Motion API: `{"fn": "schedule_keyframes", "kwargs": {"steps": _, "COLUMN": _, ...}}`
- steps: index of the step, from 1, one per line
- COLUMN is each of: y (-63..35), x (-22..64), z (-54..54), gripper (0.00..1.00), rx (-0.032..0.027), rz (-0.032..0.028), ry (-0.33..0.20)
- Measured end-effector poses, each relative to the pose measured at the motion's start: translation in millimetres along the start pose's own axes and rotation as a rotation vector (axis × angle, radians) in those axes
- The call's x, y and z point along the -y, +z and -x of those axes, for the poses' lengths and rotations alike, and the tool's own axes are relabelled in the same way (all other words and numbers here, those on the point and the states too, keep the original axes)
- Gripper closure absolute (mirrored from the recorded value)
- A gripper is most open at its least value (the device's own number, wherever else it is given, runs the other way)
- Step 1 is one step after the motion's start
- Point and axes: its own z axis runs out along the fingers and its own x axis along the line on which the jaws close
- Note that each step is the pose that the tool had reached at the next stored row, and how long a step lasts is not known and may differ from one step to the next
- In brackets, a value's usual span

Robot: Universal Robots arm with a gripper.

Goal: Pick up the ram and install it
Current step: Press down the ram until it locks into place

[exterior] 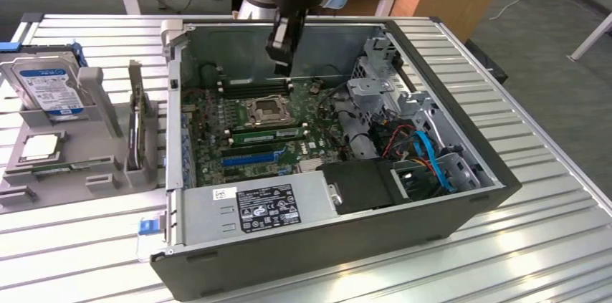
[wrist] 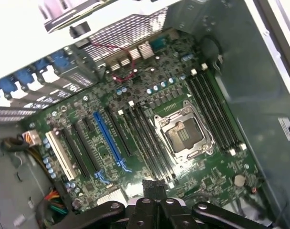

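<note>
The arm comes down from the top of the exterior view and hangs its hand (exterior: 280, 68) inside the open computer case (exterior: 459, 145), above the upper memory slots (exterior: 254, 87) of the motherboard (exterior: 277, 127). The hand points straight down, its fingers drawn together to a narrow tip with nothing seen between them. In the wrist view the black fingers (wrist: 152, 188) sit closed over the board, beside the empty processor socket (wrist: 183, 136).

A ram stick (exterior: 266, 133) lies seated in a slot just below the processor socket (exterior: 266, 110) in the exterior view: a long, narrow green strip running across the board, level with the slot, apart from the hand. Its chips and sticker cannot be made out.

The case lies on its side on a slatted metal desk (exterior: 535, 246), with the power supply (exterior: 263, 206) nearest the camera. On the exterior view's left stands a grey holder (exterior: 100, 92) carrying a hard drive (exterior: 48, 84) with a blue-white label and, lower down, a square silver processor chip (exterior: 40, 147).
</note>
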Motion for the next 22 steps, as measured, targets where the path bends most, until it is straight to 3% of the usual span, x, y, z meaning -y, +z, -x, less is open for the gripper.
{"fn": "schedule_keyframes", "kwargs": {"steps": 22, "y": 3.2, "x": 0.0, "z": -0.1, "gripper": 0.90, "rx": 0.0049, "rz": -0.0095, "ry": 0.361}}
